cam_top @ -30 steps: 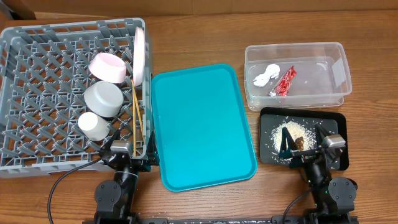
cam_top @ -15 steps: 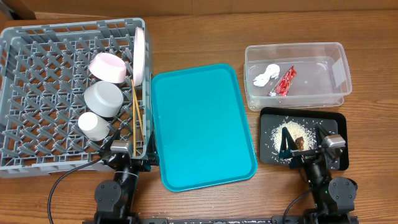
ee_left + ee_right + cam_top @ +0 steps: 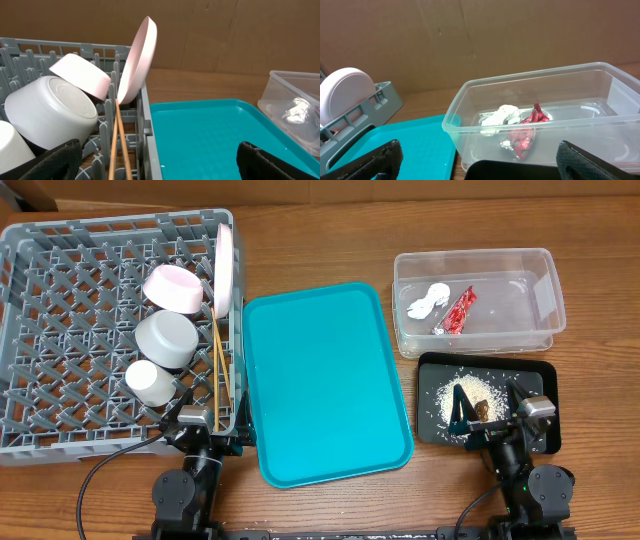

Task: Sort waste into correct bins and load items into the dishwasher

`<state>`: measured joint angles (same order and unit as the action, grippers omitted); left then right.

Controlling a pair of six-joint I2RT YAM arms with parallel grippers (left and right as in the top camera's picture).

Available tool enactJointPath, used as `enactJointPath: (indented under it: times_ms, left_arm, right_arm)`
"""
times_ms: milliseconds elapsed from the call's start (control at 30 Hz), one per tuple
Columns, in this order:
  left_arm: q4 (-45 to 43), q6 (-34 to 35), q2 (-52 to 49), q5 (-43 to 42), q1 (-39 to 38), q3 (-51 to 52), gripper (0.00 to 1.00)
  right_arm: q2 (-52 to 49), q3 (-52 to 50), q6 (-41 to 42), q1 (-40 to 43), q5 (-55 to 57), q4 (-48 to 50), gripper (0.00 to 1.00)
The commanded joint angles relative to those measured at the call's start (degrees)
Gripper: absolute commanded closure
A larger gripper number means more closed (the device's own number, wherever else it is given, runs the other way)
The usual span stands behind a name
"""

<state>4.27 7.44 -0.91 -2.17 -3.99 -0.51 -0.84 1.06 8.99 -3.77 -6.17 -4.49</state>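
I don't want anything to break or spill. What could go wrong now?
The plate stands on its edge, leaning by the right wall of the rack. The left gripper is close to that wall, so a bump might tip it over. The loose rice lies in the black tray just by the right gripper; a careless move might scatter grains onto the table.
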Motion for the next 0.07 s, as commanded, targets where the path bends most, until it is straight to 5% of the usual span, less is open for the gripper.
enactJointPath:
  times_ms: [0, 33]
  left_arm:
    - [0.00, -0.85, 0.42, -0.61, 0.26, 0.24, 0.00]
    - [0.00, -0.85, 0.42, -0.61, 0.26, 0.24, 0.00]
  right_arm:
    - [0.44, -0.59, -0.04, 0.26, -0.33, 0.28, 0.00]
    - [0.44, -0.59, -0.04, 0.26, -0.33, 0.28, 0.00]
